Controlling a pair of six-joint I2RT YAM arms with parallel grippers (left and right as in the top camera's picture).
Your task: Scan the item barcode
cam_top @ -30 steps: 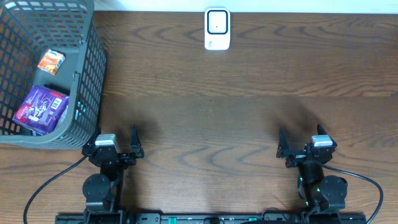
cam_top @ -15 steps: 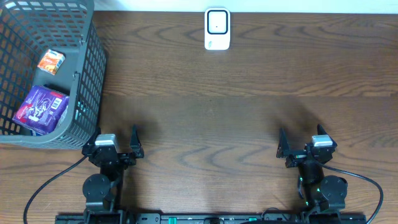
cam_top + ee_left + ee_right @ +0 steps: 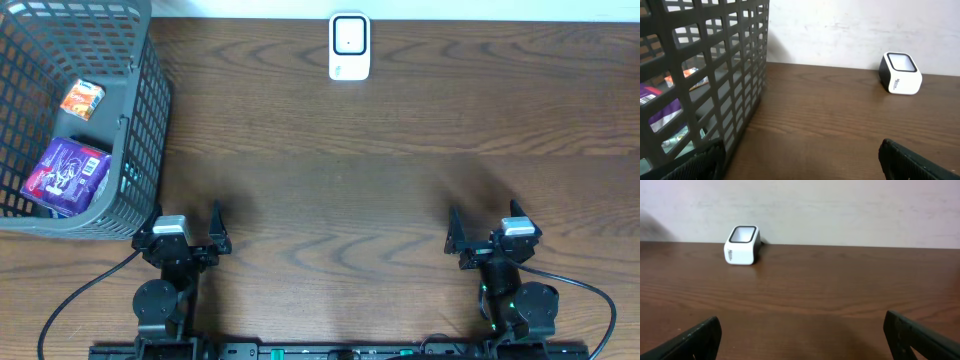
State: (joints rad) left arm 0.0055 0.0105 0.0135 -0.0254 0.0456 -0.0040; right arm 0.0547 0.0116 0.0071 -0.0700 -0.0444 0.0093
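Observation:
A white barcode scanner [image 3: 349, 46] with a black top window stands at the table's far edge, centre; it also shows in the left wrist view [image 3: 900, 73] and the right wrist view [image 3: 742, 245]. The items lie in the grey mesh basket [image 3: 150, 120] at the far left: a purple packet [image 3: 66, 176] and a small orange packet [image 3: 82, 99]. The purple packet [image 3: 655, 107] shows through the mesh. My left gripper [image 3: 183, 226] rests open at the near edge, just in front of the basket's corner. My right gripper [image 3: 487, 230] rests open at the near right. Neither holds anything.
The basket wall [image 3: 730, 75] fills the left of the left wrist view, close to my left finger. A pale wall runs behind the brown wooden table [image 3: 380, 170]. Black cables trail from both arm bases at the near edge.

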